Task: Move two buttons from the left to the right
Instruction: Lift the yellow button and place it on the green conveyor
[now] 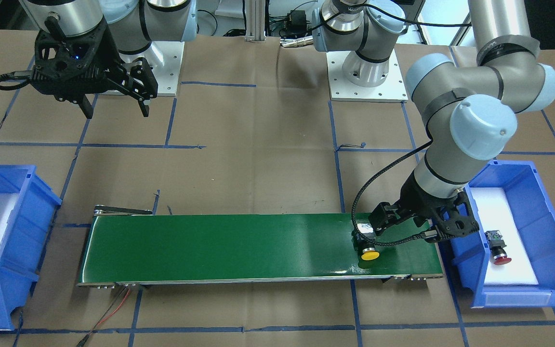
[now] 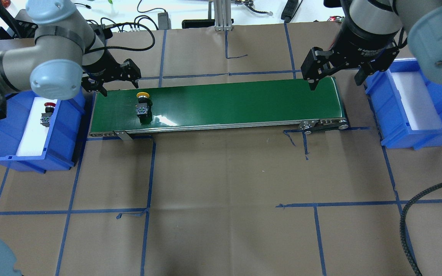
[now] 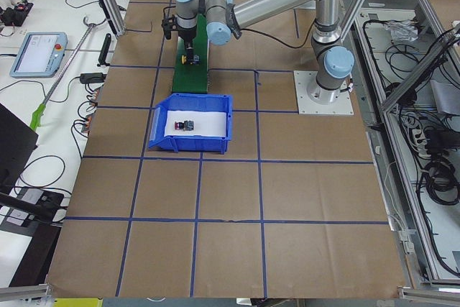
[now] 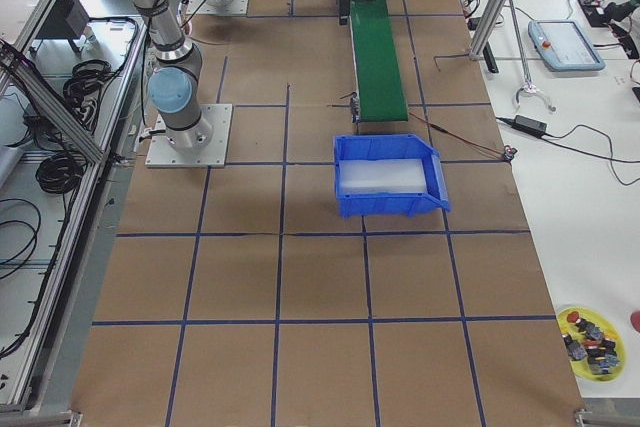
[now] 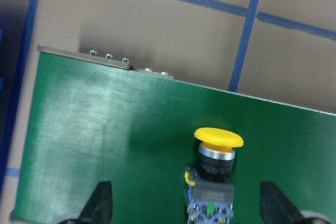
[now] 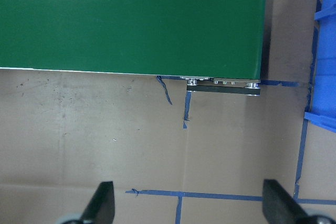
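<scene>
The yellow-capped button (image 1: 369, 250) (image 2: 143, 105) lies on its side on the green conveyor belt (image 2: 225, 103), near its left end. In the left wrist view the button (image 5: 216, 156) sits between the open fingers of my left gripper (image 5: 186, 205) (image 2: 118, 85), which hovers just above it and holds nothing. The red-capped button (image 2: 47, 115) (image 1: 499, 246) lies on the white pad in the left blue bin (image 2: 25, 161). My right gripper (image 2: 336, 82) (image 1: 116, 113) is open and empty, raised over the table beside the belt's right end.
The right blue bin (image 2: 413, 134) (image 1: 17, 231) with a white pad holds nothing visible. The belt (image 6: 131, 24) runs between the two bins. The table is brown paper with blue tape lines. A yellow dish of several parts (image 4: 590, 342) sits on a side table.
</scene>
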Tool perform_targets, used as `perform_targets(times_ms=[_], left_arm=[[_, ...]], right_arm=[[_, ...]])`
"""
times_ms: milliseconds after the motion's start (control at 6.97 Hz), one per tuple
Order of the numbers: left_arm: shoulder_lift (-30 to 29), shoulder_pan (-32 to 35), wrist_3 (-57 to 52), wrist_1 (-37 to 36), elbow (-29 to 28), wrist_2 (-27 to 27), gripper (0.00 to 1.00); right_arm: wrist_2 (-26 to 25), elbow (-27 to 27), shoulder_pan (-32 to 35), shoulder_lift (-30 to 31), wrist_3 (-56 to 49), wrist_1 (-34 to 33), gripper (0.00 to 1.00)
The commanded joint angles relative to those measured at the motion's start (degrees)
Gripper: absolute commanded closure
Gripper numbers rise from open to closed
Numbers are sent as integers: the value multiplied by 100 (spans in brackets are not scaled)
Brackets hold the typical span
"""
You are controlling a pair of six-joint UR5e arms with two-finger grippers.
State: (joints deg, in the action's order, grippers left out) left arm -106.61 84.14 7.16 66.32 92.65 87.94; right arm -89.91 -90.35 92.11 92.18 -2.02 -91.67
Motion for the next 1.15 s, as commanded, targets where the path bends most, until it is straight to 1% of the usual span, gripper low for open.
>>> perform_targets(times_ms=[0, 143, 287, 574, 717, 1004], left_arm=[[88, -12, -187, 925, -694, 3, 0], [79, -99, -685, 918, -713, 47, 0], [79, -396, -1064, 918, -713, 30, 0], [44, -1212, -2432, 918, -696, 39, 0], [-8, -1616, -3083, 840, -600, 47, 0], [-114, -2303, -3998, 821, -590, 30, 0]], right_arm=[[0, 0, 0, -7, 0, 0, 0], [0, 0, 0, -7, 0, 0, 0], [0, 0, 0, -7, 0, 0, 0], [-9, 9, 0, 1, 0, -9, 0], [-17, 52, -9, 19, -9, -17, 0], [-61, 9, -88, -60, -44, -18, 0]])
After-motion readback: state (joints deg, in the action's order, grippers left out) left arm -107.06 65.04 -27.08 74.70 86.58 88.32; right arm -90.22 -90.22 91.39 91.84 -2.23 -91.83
